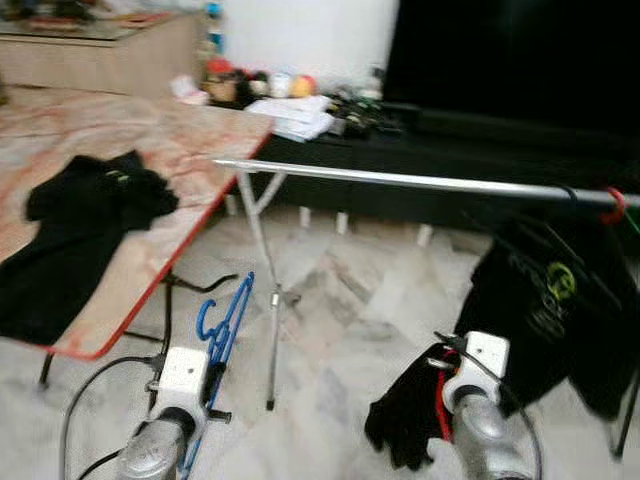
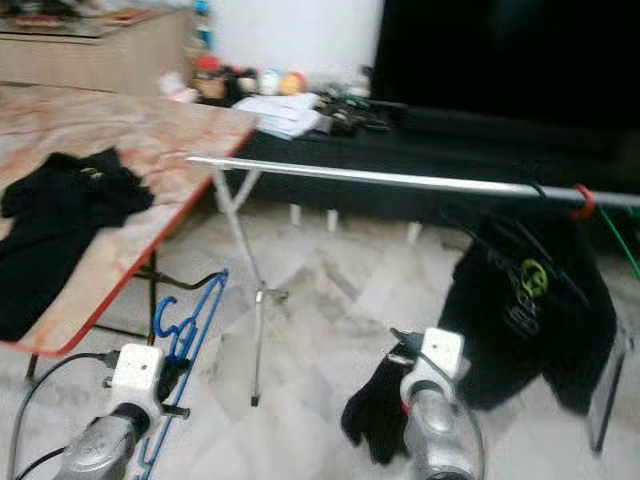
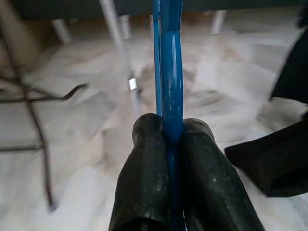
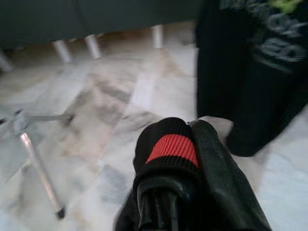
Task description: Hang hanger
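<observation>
The marble floor [image 1: 350,300] spreads beneath both claws. Up and to the left of the left claw stands the table [image 1: 190,150], red-edged with a marbled top, and a black garment [image 1: 80,220] lies crumpled on it. Above and beyond both claws a silver rail [image 1: 400,180] of a drying rack runs across, its thin leg [image 1: 268,300] standing on the floor between the two claws. To the right of the right claw, a black shirt with a green print [image 1: 550,300] hangs from the rail on a red hook [image 1: 615,205].

The left claw [image 3: 166,139] is low at the left, its two black fingers [image 3: 144,178] pressed together on the blue hanger [image 1: 225,320]. The hanger stands up from the claw, its hook curling at the top, level with the table's edge and well below the rail. In the left wrist view its blue bars run straight out between the fingertips.

The right claw [image 4: 190,144] is low at the right, pinching a black cloth with a red band [image 4: 173,147]; the cloth droops from the claw toward the floor [image 1: 405,410], just beside the hanging shirt.
</observation>
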Controlling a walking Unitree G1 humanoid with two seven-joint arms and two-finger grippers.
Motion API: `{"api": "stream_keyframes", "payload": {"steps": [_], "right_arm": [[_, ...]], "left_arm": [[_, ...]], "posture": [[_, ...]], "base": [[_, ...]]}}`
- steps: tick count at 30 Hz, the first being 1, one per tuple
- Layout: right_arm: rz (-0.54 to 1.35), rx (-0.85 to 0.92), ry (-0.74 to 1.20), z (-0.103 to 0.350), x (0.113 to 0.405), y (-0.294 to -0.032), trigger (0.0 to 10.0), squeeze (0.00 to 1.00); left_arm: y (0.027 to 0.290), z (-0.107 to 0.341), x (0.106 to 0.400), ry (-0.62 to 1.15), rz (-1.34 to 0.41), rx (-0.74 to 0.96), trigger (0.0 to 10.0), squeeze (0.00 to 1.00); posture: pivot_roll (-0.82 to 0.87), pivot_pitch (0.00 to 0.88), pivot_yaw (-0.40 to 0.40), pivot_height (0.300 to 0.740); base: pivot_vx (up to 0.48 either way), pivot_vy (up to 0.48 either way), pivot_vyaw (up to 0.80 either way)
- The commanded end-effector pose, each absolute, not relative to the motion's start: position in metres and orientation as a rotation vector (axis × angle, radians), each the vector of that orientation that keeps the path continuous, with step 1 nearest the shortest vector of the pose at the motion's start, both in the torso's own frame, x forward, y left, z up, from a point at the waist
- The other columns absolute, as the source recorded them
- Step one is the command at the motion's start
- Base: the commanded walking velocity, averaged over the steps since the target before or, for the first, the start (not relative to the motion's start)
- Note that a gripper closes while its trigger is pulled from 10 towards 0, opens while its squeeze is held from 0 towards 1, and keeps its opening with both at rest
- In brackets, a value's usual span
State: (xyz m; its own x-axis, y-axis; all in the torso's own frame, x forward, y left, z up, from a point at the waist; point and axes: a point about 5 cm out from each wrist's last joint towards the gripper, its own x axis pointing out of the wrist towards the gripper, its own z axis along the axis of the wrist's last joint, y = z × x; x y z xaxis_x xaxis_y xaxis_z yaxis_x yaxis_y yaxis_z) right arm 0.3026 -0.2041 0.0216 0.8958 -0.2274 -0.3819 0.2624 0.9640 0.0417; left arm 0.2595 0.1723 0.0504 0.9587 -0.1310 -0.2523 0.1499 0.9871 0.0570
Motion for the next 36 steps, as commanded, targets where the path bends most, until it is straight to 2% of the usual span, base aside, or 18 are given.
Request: {"api": "stream_keyframes", "payload": {"steps": [1,20,36], "right_arm": [[-0.224,0.089,0.336,0.0319,0.3111,-0.1949,10.0,0.0],[-0.201,0.06,0.309,0.0347,0.3114,-0.1925,10.0,0.0],[-0.191,0.049,0.308,0.0356,0.3129,-0.191,10.0,0.0]], "left_arm": [[0.1802,0.0514,0.2591,0.241,-0.121,0.093,10.0,0.0],[0.1775,0.0486,0.2582,0.235,-0.137,0.097,10.0,0.0],[0.1778,0.0486,0.2596,0.229,-0.141,0.099,10.0,0.0]], "posture": [[0.05,0.039,0.015,0.74],[0.05,0.021,0.018,0.74],[0.05,0.0,0.014,0.74]], "base": [[0.0,0.0,0.0],[0.0,0.0,0.0],[-0.27,0.0,0.0]]}}
